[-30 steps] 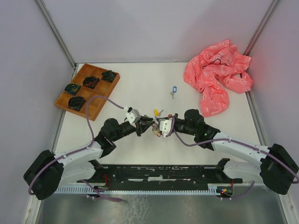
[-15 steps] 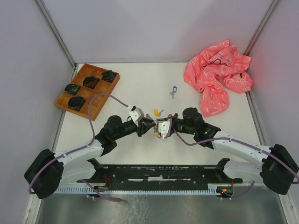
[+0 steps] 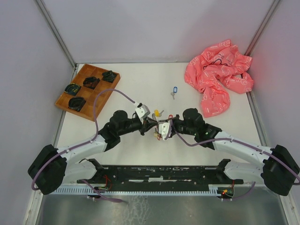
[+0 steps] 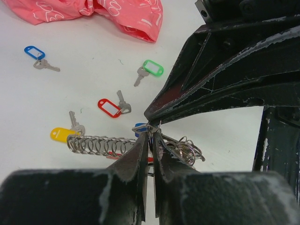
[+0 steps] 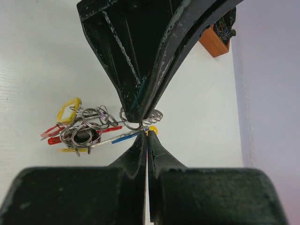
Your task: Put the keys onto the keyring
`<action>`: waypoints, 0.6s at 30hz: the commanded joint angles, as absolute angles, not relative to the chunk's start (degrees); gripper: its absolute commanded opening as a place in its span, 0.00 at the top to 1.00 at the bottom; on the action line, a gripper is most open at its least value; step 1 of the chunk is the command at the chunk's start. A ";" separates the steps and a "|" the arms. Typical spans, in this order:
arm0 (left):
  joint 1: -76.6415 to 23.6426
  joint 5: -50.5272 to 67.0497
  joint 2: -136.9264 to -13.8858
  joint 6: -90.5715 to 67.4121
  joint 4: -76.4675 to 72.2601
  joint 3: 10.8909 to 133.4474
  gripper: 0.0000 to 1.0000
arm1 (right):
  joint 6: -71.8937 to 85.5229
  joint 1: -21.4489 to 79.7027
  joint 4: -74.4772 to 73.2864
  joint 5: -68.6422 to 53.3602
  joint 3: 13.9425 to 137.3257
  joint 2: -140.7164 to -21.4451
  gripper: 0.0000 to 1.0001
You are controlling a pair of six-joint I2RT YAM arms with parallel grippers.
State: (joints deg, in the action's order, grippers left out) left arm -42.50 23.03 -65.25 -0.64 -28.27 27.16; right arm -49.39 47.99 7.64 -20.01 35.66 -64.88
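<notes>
A: Nearest the bases, the main change was the left arm. Over that last second it dipped a little, and the left end effector [image 3: 151, 123] stayed nose to nose with the right end effector [image 3: 158, 131].

B: The right one hardly budged. Its own wrist view showed its fingers pressed together on a wire loop of the keyring [image 5: 89, 129].

A: The left's fingers [image 4: 133, 159] were together too, nipping a thin ring at the edge of that same cluster. So the keyring sat between the two tips, mid-worktop [image 3: 131, 89], with its spring coil [image 4: 98, 145] trailing off sideways. I couldn't tell whether it was lifted.

B: I read that as a two-handed grip set up to work a ring open. No key was going on yet.

A: Agreed. Just beyond the coil lay the yellow-tagged key [image 4: 63, 135], then the red-tagged key [image 4: 110, 108], the green-tagged key [image 4: 152, 68], and farthest out the blue-tagged key [image 4: 35, 51]. All of them were loose.

B: At the back were the pink cloth [image 3: 218, 75] and the wooden tray [image 3: 86, 89], well apart from the action.
</notes>
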 commanded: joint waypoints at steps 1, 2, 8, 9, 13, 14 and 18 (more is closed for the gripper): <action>-42.76 25.09 -65.87 2.50 -25.58 30.16 0.86 | -50.09 48.43 11.61 -20.39 39.11 -62.29 0.99; -42.76 25.35 -65.84 2.73 -25.15 30.29 0.85 | -50.10 48.43 11.58 -20.46 39.11 -62.20 0.99; -42.72 27.29 -66.92 3.08 -24.79 31.25 0.97 | -49.69 48.43 11.43 -21.07 39.09 -62.25 0.99; -42.68 27.00 -66.78 3.08 -24.94 31.17 0.97 | -49.67 48.43 11.47 -20.96 38.97 -62.21 0.99; -42.71 22.91 -64.43 1.81 -28.81 28.99 0.97 | -48.70 48.43 11.66 -18.80 37.77 -61.47 0.99; -42.71 21.39 -63.09 1.21 -30.10 28.13 0.97 | -48.34 48.43 11.70 -17.83 37.31 -61.02 0.99; -42.66 17.77 -59.26 0.11 -34.09 25.27 0.97 | -47.09 48.43 13.27 -14.96 35.00 -59.28 0.99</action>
State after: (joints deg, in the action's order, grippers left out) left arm -42.50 22.15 -64.07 0.86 -27.16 27.42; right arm -48.82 48.25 7.44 -18.46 35.64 -62.59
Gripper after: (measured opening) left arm 0.040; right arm 0.012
